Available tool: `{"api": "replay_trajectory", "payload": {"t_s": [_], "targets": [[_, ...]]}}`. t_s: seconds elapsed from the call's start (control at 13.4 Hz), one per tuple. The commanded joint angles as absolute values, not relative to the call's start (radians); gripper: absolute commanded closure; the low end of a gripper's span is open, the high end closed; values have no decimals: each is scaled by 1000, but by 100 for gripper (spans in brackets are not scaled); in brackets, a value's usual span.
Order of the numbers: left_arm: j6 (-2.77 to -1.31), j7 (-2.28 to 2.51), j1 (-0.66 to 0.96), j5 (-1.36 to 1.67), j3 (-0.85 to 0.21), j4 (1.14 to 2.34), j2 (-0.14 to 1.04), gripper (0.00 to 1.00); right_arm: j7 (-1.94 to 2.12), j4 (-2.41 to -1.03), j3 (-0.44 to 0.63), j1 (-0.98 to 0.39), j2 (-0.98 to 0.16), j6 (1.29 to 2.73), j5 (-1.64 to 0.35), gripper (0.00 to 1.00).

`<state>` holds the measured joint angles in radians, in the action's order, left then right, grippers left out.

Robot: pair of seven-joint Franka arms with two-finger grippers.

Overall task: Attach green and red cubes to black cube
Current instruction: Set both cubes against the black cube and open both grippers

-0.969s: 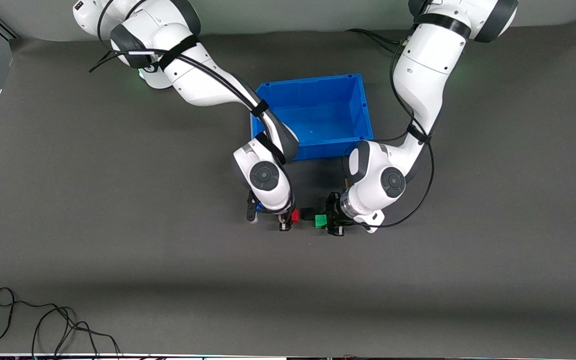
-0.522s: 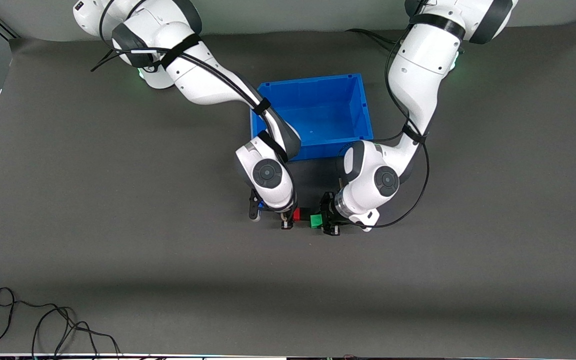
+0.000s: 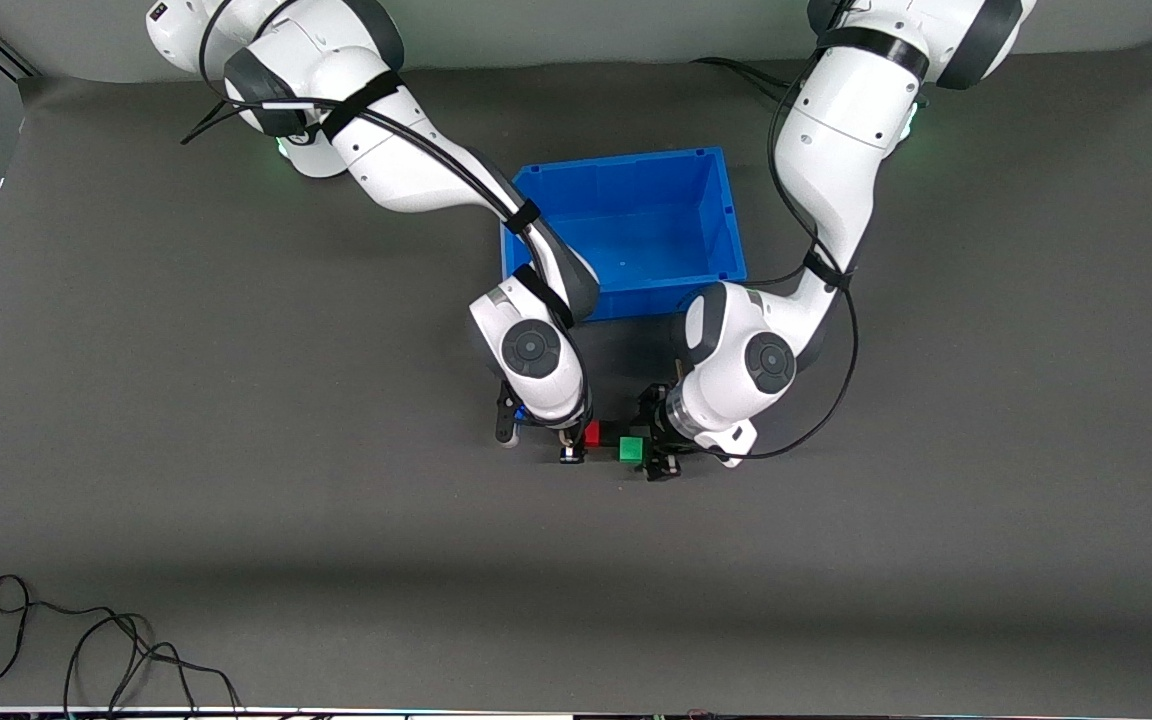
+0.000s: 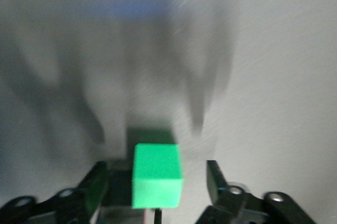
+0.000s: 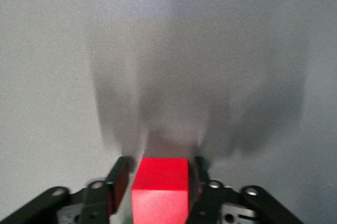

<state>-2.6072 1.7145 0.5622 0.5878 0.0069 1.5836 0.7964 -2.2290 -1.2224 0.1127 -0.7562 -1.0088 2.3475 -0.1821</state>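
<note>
- Our right gripper (image 5: 157, 182) is opening around the red cube (image 5: 160, 190) at its flat sides (rigid, light, we judge).
- Our left gripper (image 4: 155, 182) stands spread around the green cube (image 4: 157, 175); black cube unseen.

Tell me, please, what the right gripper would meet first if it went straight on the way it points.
Most likely the bare table: the right gripper, opening around the red cube, points at it with nothing else in line. How near it is, I cannot tell.

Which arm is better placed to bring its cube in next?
Neither, probably. The right gripper is opening around the red cube. The left gripper stands open around the green cube, so both would need to close first.
</note>
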Motion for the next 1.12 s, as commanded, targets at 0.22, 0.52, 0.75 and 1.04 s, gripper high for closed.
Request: {"api": "replay_trajectory", "payload": {"t_s": [0.22,0.52,0.75,1.04], "targets": [[-2271,1398,335,526,29,1643,603,0,-2154,-1161,118,-701,-954,2258,-195,1],[-1953,1050,132,410,37,1640,462,0,-1963,-1163,115,-602,-758,1977,-199,1],[-1745,705,11,325,37,1612,359,0,-1746,-1204,124,-534,-579,1800,-199,1],[-1612,338,-38,171,32,1502,263,0,-1452,-1215,126,-402,-411,1573,-199,1]]}}
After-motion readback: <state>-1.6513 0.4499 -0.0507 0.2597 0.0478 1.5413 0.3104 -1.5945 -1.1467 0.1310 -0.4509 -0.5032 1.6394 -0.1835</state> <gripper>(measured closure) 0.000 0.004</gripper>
